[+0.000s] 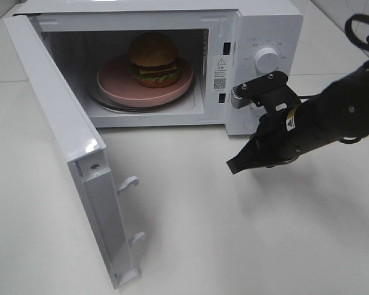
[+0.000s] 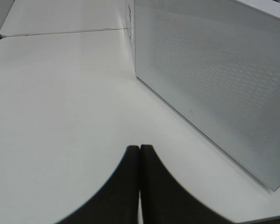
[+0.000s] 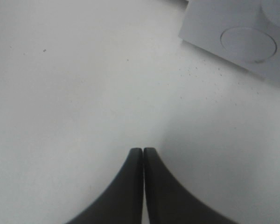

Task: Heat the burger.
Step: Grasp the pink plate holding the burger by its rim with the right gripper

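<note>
**A:** Start nearest us; what is there?

**B:** The white hinged door [image 1: 61,129] of the boxy white microwave oven [image 1: 264,27]; it stands swung wide from the microwave's front, its two latch hooks [image 1: 129,182] bare.

**A:** And the arms?

**B:** The black right gripper [image 1: 235,165] hangs over the pale tabletop [image 1: 234,239] just in front of the microwave's control panel; its jaws are pressed together on nothing. The black left gripper [image 2: 140,148] is low beside a dotted white panel [image 2: 214,74] (I take that for the door's outer face; the high camera does not show this arm); its jaws also meet, empty.

**A:** The food?

**B:** The round burger with glossy brown bun, green lettuce and yellow cheese [image 1: 154,58] sits upright deep inside the microwave's cavity, on a pink round plate [image 1: 114,83]; the plate rests on the clear glass turntable [image 1: 104,103].

**A:** So which step is this?

**B:** Loading looks done; I judge that shutting the door is the step in hand. It calls for a push on the door's outer face, swinging it round until the hooks seat beside the panel; the left gripper seems better placed for that. Afterwards the round white knob [image 1: 267,60] on the microwave's panel needs turning; the right gripper is near it.
</note>
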Available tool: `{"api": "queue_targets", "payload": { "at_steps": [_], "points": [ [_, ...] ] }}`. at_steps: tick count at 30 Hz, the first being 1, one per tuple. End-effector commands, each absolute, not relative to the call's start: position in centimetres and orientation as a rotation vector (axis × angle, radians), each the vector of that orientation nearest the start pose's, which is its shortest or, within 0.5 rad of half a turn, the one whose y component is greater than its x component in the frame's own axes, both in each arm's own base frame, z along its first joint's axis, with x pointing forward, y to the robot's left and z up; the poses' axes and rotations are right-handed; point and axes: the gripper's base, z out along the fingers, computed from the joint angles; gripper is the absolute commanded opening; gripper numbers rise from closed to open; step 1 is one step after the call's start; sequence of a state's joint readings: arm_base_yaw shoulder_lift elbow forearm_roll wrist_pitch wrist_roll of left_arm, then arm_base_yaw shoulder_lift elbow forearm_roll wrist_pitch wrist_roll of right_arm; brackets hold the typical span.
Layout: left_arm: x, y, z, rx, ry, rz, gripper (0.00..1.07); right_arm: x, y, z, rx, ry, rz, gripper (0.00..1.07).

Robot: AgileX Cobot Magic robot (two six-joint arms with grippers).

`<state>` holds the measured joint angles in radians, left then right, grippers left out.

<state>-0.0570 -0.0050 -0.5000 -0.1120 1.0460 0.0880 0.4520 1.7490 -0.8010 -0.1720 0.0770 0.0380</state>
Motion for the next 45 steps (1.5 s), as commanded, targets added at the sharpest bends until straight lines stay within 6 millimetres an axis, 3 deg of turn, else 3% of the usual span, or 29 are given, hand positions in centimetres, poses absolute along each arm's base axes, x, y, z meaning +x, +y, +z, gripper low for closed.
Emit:
{"api": "queue_targets", "payload": {
  "at_steps": [1, 7, 14, 19, 21, 22, 23, 28, 32, 34, 45],
  "points": [
    [-0.8, -0.8, 27.9, 0.141, 1.991, -0.116, 0.0, 29.5, 14.1, 16.2, -0.7, 2.557, 0.08, 0.05],
    [-0.8, -0.8, 27.9, 0.141, 1.991, -0.116, 0.0, 29.7, 15.1, 18.1, -0.802, 2.661, 0.158, 0.06],
    [-0.8, -0.8, 27.9, 0.141, 1.991, -0.116, 0.0, 29.8, 16.4, 19.4, -1.004, 2.576, 0.303, 0.11],
    [-0.8, -0.8, 27.9, 0.141, 1.991, -0.116, 0.0, 29.6, 17.0, 19.6, -1.105, 2.504, 0.371, 0.25],
    [-0.8, -0.8, 27.9, 0.141, 1.991, -0.116, 0.0, 29.7, 17.1, 19.7, -1.102, 2.49, 0.38, 0.39],
    [-0.8, -0.8, 27.9, 0.141, 1.991, -0.116, 0.0, 29.7, 17.1, 19.7, -1.102, 2.49, 0.38, 0.39],
    [-0.8, -0.8, 27.9, 0.141, 1.991, -0.116, 0.0, 29.9, 17.2, 19.9, -1.093, 2.478, 0.381, 0.48],
    [-0.8, -0.8, 27.9, 0.141, 1.991, -0.116, 0.0, 30.6, 17.5, 21.0, -1.099, 2.431, 0.375, 0.61],
    [-0.8, -0.8, 27.9, 0.141, 1.991, -0.116, 0.0, 30.7, 18.2, 21.6, -1.176, 2.364, 0.359, 0.62],
    [-0.8, -0.8, 27.9, 0.141, 1.991, -0.116, 0.0, 30.5, 19.4, 22.2, -1.296, 2.261, 0.332, 0.62],
    [-0.8, -0.8, 27.9, 0.141, 1.991, -0.116, 0.0, 30.3, 24.3, 23.6, -1.527, 1.916, 0.138, 0.62]
  ]
}}
